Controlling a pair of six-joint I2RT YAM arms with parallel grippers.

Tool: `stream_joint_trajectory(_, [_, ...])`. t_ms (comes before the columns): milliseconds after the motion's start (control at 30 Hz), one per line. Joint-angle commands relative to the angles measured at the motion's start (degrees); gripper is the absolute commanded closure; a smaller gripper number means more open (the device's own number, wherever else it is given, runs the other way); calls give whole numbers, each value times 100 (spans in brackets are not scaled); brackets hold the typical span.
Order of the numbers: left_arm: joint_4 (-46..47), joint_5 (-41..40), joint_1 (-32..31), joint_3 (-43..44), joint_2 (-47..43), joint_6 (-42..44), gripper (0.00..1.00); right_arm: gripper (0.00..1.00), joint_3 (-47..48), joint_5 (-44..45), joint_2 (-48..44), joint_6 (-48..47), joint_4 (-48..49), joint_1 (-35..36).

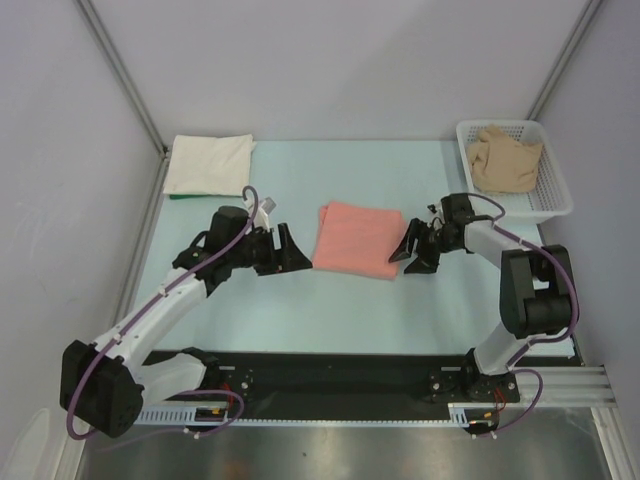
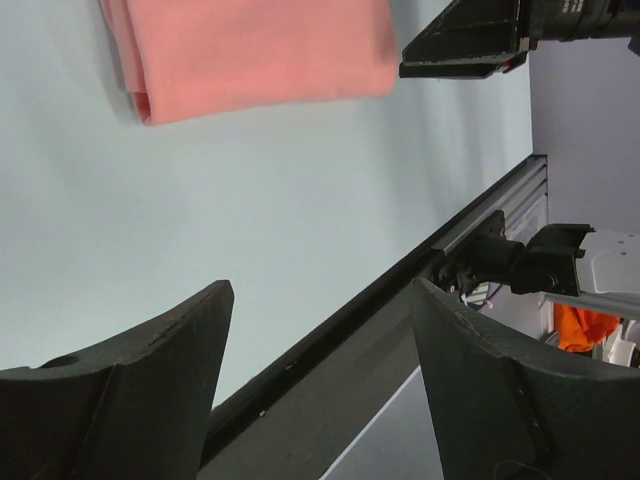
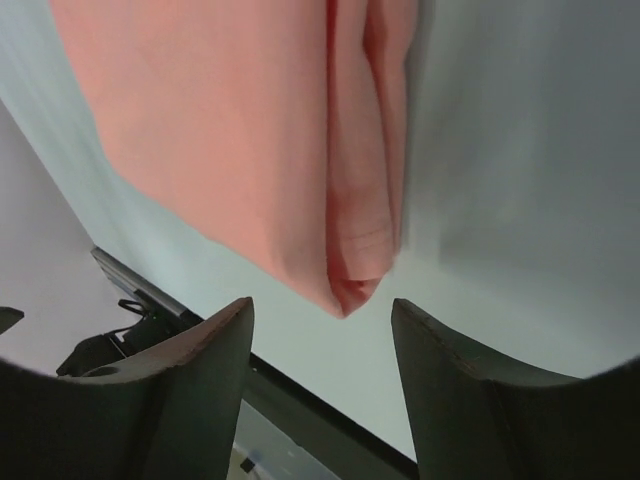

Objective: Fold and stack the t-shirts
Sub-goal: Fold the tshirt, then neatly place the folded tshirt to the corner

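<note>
Item 1, basket (image 1: 556, 195): white plastic mesh, at the far right corner of the table (image 1: 330, 310). Contents: one tan-beige t-shirt (image 1: 506, 160), crumpled and unfolded, filling most of the interior.

Item 2, cream-white t-shirt (image 1: 208, 165): folded into a flat rectangle, lying at the far left corner of the table, outside any container.

Item 3, salmon-pink t-shirt (image 1: 357, 238): folded into a compact rectangle, lying flat at the middle of the table between the two grippers. The right wrist view shows its layered fold edge and one corner pointing toward the fingers.

Item 4, left gripper (image 1: 288, 250): just beside the left edge of the salmon-pink t-shirt, not touching it. Jaws spread apart with only bare table between them in the left wrist view (image 2: 318, 300); nothing held.

Item 5, right gripper (image 1: 412, 250): just beside the right edge of the same t-shirt. Jaws spread apart (image 3: 320, 310), with the cloth lying ahead of the fingertips and not clamped between them; nothing held.
</note>
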Motion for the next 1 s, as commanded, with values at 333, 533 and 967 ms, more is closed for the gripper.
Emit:
stream_joint_trajectory(333, [124,91,109,502,216,-221,24,21,168,-450,655,-418,783,-283])
stream_joint_trajectory(533, [-26,64,319,713,296,-177,25,34,537,-714,1202,-232,1022,-151])
stream_joint_trajectory(967, [-475,380,935,1487,1113,166,14,91,616,-443,1325,-347,172,-274])
